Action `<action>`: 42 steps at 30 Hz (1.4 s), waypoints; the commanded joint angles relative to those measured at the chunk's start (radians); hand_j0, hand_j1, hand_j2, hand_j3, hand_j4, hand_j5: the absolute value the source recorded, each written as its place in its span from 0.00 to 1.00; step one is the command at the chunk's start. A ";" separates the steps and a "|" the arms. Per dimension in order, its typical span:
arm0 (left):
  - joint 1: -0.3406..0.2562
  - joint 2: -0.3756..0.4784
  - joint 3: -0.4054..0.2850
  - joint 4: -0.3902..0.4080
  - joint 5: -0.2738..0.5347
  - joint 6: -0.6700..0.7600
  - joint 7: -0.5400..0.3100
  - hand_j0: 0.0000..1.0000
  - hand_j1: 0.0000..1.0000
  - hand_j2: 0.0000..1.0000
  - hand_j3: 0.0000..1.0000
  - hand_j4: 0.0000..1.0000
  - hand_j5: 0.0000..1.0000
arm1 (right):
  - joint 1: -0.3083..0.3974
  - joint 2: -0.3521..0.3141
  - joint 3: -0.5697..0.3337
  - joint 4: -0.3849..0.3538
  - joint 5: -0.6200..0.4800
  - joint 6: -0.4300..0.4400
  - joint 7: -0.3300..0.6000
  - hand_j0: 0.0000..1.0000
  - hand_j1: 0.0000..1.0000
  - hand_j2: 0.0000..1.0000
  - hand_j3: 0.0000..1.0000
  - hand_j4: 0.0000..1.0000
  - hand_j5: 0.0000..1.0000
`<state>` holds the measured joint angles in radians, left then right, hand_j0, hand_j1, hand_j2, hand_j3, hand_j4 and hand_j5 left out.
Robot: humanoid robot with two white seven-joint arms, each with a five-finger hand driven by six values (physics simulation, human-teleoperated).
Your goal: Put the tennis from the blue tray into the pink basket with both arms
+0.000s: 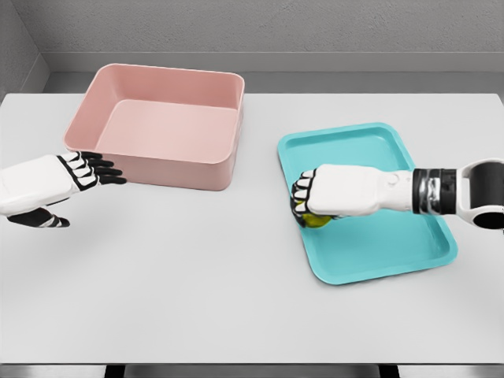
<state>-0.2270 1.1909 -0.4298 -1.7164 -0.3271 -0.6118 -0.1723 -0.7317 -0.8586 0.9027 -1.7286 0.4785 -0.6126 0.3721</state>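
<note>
A yellow-green tennis ball (316, 220) lies at the left side of the blue tray (386, 252), mostly hidden under my right hand (304, 201). The right hand reaches in from the right, and its fingers are curled over the ball from above. The pink basket (157, 126) stands at the back left of the table, with nothing in it. My left hand (94, 172) hovers by the basket's front left corner, fingers stretched out flat and holding nothing.
The white table (197, 276) runs to a front edge at the bottom of the view. A grey wall lies behind the table. Basket and tray are about a hand's width apart.
</note>
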 commanded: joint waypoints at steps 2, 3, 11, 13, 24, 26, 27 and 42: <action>0.002 0.003 0.000 0.000 0.006 0.001 0.000 1.00 1.00 1.00 1.00 1.00 1.00 | -0.002 0.050 -0.001 0.000 -0.001 0.002 0.004 0.42 0.42 0.42 0.42 0.42 0.42; 0.000 0.001 0.000 0.000 0.006 0.001 0.000 1.00 1.00 1.00 1.00 1.00 1.00 | -0.006 0.061 -0.001 0.000 0.002 0.002 0.004 0.42 0.42 0.42 0.42 0.42 0.42; 0.000 0.001 0.000 0.000 0.005 0.001 0.000 1.00 1.00 1.00 1.00 1.00 1.00 | -0.014 0.138 0.004 0.009 0.011 0.002 0.005 0.42 0.42 0.42 0.42 0.42 0.42; 0.002 0.001 0.000 0.000 0.006 0.001 0.000 1.00 1.00 1.00 1.00 1.00 1.00 | -0.014 0.171 0.007 0.027 0.011 0.002 0.025 0.42 0.42 0.42 0.42 0.42 0.42; 0.003 -0.001 0.000 0.000 0.005 0.001 -0.001 1.00 1.00 1.00 1.00 1.00 1.00 | -0.014 0.325 0.019 0.104 0.063 0.002 0.047 0.42 0.42 0.42 0.42 0.42 0.42; 0.003 -0.001 0.000 0.000 0.005 0.001 -0.001 1.00 1.00 1.00 1.00 1.00 1.00 | -0.014 0.354 0.032 0.123 0.078 0.002 0.047 0.42 0.42 0.42 0.42 0.42 0.42; 0.003 -0.001 0.000 0.000 0.005 0.001 0.000 1.00 1.00 1.00 1.00 1.00 1.00 | -0.014 0.365 0.035 0.132 0.083 0.002 0.047 0.42 0.42 0.42 0.42 0.42 0.42; 0.003 -0.001 0.000 0.000 0.005 0.001 -0.001 1.00 1.00 1.00 1.00 1.00 1.00 | -0.032 0.540 0.088 0.323 0.166 0.002 0.045 0.42 0.42 0.42 0.42 0.42 0.42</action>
<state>-0.2240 1.1889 -0.4299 -1.7169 -0.3285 -0.6117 -0.1737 -0.7654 -0.3410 0.9844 -1.4341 0.6397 -0.6130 0.4187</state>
